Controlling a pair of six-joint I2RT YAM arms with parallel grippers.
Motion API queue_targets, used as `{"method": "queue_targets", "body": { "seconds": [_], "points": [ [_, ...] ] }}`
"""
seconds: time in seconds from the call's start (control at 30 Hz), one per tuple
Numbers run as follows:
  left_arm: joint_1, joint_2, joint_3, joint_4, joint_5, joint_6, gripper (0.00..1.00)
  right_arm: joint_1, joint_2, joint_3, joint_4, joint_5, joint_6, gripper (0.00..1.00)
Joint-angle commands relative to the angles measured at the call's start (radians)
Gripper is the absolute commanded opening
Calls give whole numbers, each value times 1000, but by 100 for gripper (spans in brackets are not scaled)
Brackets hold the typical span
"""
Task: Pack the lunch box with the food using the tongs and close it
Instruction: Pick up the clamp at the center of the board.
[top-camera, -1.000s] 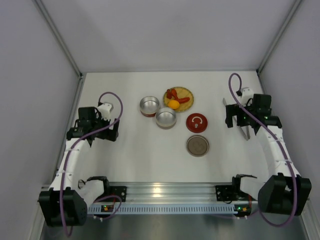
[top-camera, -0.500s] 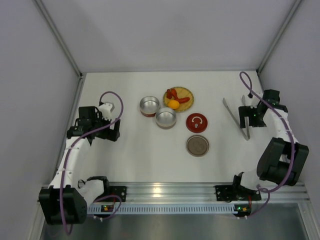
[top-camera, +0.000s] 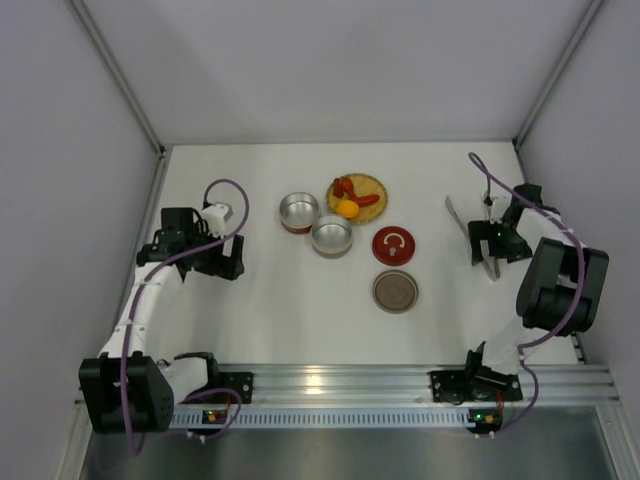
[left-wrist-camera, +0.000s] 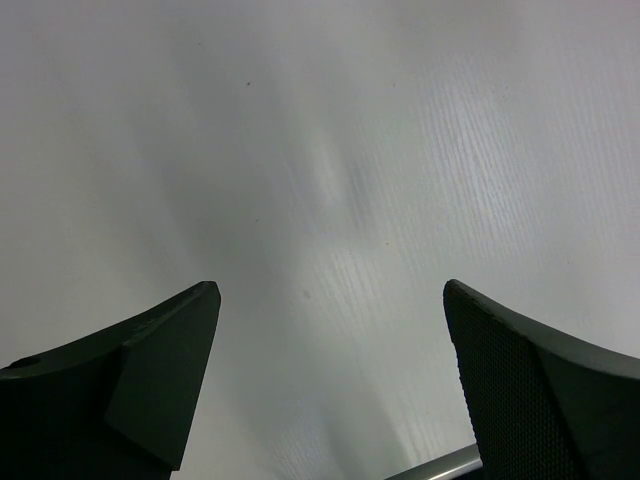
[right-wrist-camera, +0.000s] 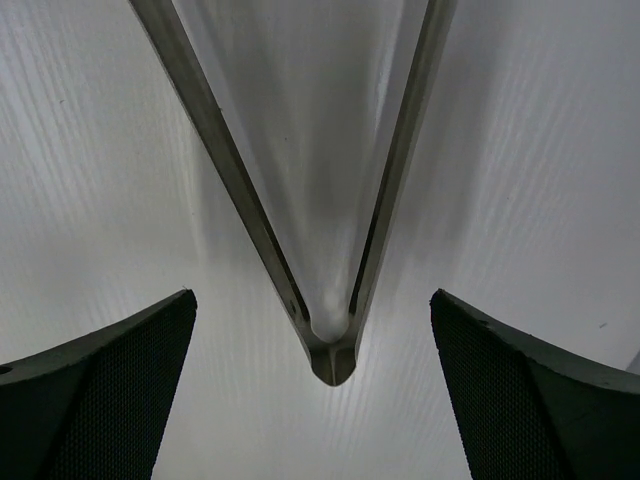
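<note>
The silver tongs (top-camera: 459, 217) lie flat at the table's right side. In the right wrist view their joined end (right-wrist-camera: 333, 358) sits between my right gripper's (right-wrist-camera: 312, 294) open fingers, the two arms running away upward. From above, my right gripper (top-camera: 487, 252) hovers over that end. The lunch box stands apart in pieces: two round tins (top-camera: 298, 212) (top-camera: 331, 236), a red lid (top-camera: 393, 245) and a grey-brown lid (top-camera: 395, 291). The food, an orange ball (top-camera: 347, 208) and red pieces (top-camera: 367, 200), rests on a woven yellow plate (top-camera: 373, 182). My left gripper (top-camera: 222, 262) (left-wrist-camera: 331, 286) is open over bare table.
White walls close in the table on the left, back and right. A metal rail (top-camera: 330, 382) runs along the near edge by the arm bases. A silver bar (left-wrist-camera: 440, 465) shows at the bottom of the left wrist view.
The right arm has folded back and its gripper has moved down, settling over the tongs' joined end. The left gripper has shifted slightly to the right. The tins, lids and food have not moved.
</note>
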Motion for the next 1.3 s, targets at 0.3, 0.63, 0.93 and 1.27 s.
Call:
{"method": "queue_targets", "body": {
  "seconds": [0.3, 0.63, 0.93, 1.27],
  "points": [
    [-3, 66, 34, 48, 36, -5, 98, 61, 154, 121, 191, -22, 34, 95],
    [-3, 117, 41, 72, 40, -10, 98, 80, 253, 196, 204, -53, 43, 84],
    [-3, 120, 35, 77, 40, -8, 98, 80, 206, 195, 165, -70, 34, 60],
    [-2, 92, 37, 66, 45, -16, 98, 80, 83, 290, 8, -139, 24, 56]
  ]
}}
